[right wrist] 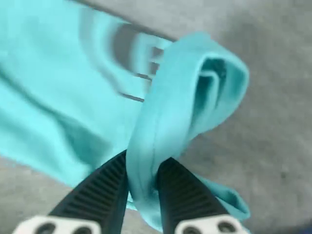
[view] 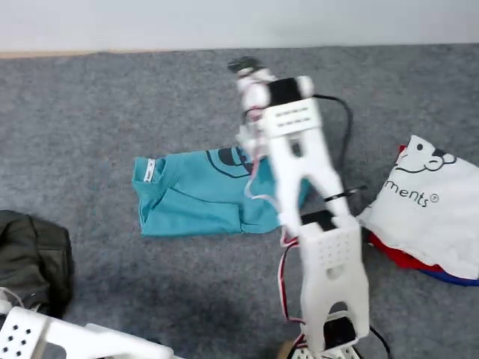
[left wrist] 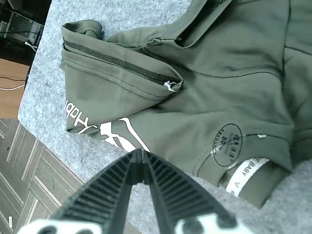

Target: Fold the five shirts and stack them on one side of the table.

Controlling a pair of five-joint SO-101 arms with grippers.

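Observation:
A teal shirt (view: 194,198) lies partly folded in the middle of the grey table. My right gripper (right wrist: 141,170) is shut on a bunched fold of that teal shirt (right wrist: 185,97), lifting it off the surface. In the high view the right arm (view: 299,164) stretches over the shirt's right end. A crumpled olive shirt (view: 34,258) sits at the left edge. My left gripper (left wrist: 142,163) hovers just above the olive shirt (left wrist: 209,73), shut with nothing between its fingers.
At the right edge a white printed shirt (view: 426,202) tops a pile, with red (view: 400,258) and blue (view: 456,278) cloth showing beneath it. The table's left edge and the wooden floor (left wrist: 19,161) lie close to the olive shirt.

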